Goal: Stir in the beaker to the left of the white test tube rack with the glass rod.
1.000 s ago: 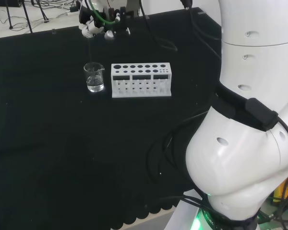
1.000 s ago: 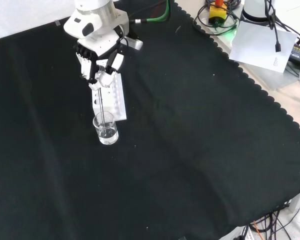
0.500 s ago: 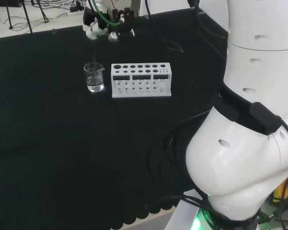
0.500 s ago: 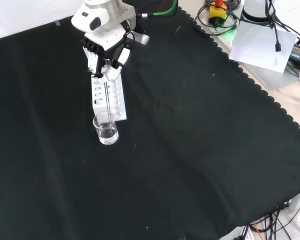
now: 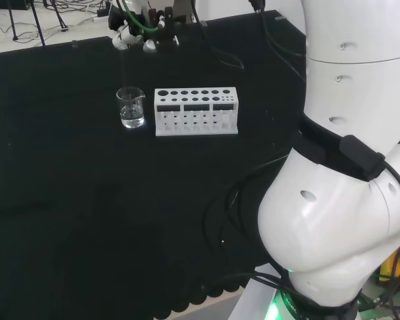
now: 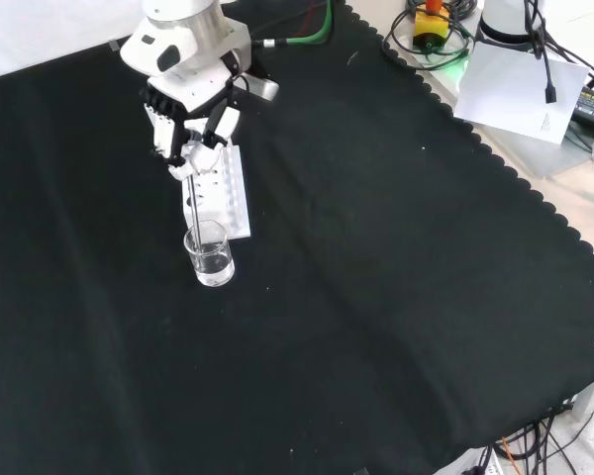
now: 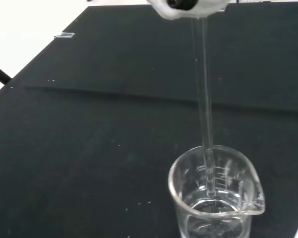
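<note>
A small clear beaker (image 5: 131,109) (image 6: 209,254) (image 7: 214,196) with a little clear liquid stands on the black cloth beside the white test tube rack (image 5: 196,111) (image 6: 222,193), to its left in the head view. The hand (image 5: 135,35) (image 6: 185,129) (image 7: 188,7) hangs above the beaker with its fingers curled round the top of a thin glass rod (image 6: 192,210) (image 7: 204,109). The rod hangs almost upright. In the wrist view its lower end reaches down inside the beaker, just above or at the liquid.
The arm's big white links (image 5: 347,167) stand at the right of the head view. In the front view cables, a yellow and red device (image 6: 431,25) and white paper (image 6: 520,84) lie beyond the cloth's scalloped edge at the top right. Bare black cloth (image 6: 376,297) spreads around the beaker.
The hand with the rod swung to the right in the front view half a second ago and is now back to the left. The beaker and rack have stayed put.
</note>
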Robot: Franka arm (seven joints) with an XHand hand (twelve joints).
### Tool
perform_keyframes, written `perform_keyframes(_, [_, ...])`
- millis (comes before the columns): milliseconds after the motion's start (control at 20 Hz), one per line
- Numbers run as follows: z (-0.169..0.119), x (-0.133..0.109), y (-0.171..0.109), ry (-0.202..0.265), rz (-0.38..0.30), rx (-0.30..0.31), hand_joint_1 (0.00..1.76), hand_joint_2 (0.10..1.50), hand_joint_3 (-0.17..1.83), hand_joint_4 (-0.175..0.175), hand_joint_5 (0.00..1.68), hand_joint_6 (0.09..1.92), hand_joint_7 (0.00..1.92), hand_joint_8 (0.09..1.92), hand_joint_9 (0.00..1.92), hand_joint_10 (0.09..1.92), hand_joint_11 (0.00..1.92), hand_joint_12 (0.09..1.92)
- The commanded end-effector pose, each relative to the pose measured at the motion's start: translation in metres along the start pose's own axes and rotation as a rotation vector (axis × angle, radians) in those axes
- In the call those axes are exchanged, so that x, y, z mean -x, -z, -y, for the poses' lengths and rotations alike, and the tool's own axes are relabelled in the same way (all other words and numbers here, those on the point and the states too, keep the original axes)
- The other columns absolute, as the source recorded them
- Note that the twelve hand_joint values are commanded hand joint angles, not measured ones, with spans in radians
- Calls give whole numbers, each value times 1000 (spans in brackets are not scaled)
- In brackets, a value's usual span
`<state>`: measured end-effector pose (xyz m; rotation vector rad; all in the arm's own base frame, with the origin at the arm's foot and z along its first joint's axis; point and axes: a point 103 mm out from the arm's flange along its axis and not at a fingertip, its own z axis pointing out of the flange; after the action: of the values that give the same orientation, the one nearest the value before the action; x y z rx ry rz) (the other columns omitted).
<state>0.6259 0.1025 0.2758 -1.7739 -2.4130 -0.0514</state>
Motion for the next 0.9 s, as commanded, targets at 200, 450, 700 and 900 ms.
perform_keyframes(200, [29, 29, 3, -74, -15, -22, 1290, 1089, 0, -175, 1040, 599, 1072, 1173, 1587, 897, 1561, 750])
perform_keyframes(450, [33, 17, 3, -75, -13, -31, 1290, 1089, 0, -175, 1040, 600, 1072, 1174, 1587, 897, 1561, 751])
perform_keyframes(700, [18, -12, 4, -30, -6, -28, 1290, 1090, 0, -175, 1039, 600, 1071, 1175, 1587, 897, 1561, 751])
perform_keyframes(900, [14, -26, 8, -9, 19, -23, 1290, 1090, 0, -175, 1039, 601, 1071, 1175, 1587, 897, 1561, 751])
